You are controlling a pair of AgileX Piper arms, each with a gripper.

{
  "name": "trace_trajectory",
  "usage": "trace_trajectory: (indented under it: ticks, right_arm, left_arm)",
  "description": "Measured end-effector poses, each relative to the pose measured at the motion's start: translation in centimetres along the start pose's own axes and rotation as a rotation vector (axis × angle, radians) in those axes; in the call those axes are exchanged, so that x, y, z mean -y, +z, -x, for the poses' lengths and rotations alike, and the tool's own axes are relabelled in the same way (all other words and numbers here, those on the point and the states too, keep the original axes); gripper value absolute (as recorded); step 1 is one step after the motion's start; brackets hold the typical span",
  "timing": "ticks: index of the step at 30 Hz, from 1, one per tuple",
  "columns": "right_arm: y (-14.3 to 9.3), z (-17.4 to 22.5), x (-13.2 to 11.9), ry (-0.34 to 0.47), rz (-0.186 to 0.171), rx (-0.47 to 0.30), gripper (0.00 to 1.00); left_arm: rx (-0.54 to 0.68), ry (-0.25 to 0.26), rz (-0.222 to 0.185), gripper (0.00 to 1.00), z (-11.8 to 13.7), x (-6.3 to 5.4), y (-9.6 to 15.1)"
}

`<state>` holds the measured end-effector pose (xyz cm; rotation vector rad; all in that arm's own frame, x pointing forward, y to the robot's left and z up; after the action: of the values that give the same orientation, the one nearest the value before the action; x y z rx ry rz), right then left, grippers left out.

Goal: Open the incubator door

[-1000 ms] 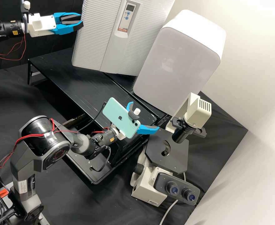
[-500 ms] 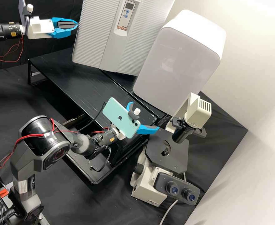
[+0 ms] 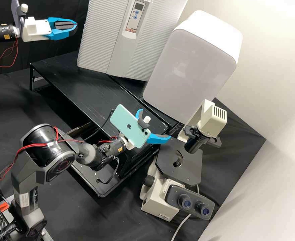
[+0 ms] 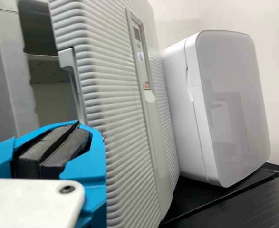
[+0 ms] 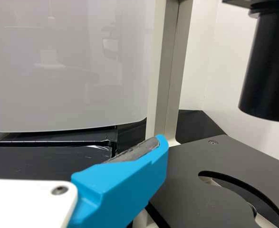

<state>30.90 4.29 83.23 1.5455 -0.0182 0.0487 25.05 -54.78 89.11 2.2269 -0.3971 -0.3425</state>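
Light-grey ribbed incubator door (image 4: 115, 95) is standing ajar on the black flat-topped table (image 3: 90, 90); the shadowed interior (image 4: 53, 102) is showing past its free edge. Looking broad, stiff and fairly heavy, so probably swinging slowly on its hinges; the smooth ribs are likely offering pads little to pinch. Best hold is seeming to be that free edge, by the notched recess (image 4: 69, 64), pulling or hooking from the inner side.

Left gripper (image 3: 76, 26) is hanging just beside the door's free edge, jaws closed, gripping nothing. Opening looks started but not finished; next move is probably calling for more sweep along the arc. Slipping off the edge is the risk.

Beyond the door's far side, a white rounded box-shaped appliance (image 3: 191, 67) is standing near. Right gripper (image 3: 155, 123) is waiting in front of the door, well apart, jaws spread and empty. Farther out from the door, a cream-and-black microscope (image 3: 211, 120) is sitting.
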Motion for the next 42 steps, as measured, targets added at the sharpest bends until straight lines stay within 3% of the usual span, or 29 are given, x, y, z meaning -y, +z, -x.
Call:
trace_trajectory:
  ticks: [10,21,26,42]
  right_arm:
    - [0.0,0.0,0.0,0.0,0.0,0.0,1.0]
    - [0.0,0.0,0.0,0.0,0.0,0.0,1.0]
    - [0.0,0.0,0.0,0.0,0.0,0.0,1.0]
    - [0.0,0.0,0.0,0.0,0.0,0.0,1.0]
  left_arm:
    - [-0.153,0.025,0.051,0.0,1.6,0.1,-2.3]
    - [-0.277,0.01,0.053,0.0,0.7,1.3,-5.3]
    - [-0.266,0.006,0.068,0.0,-0.7,1.7,-5.5]
    - [-0.143,-0.028,0.052,0.0,-6.2,3.4,-3.8]
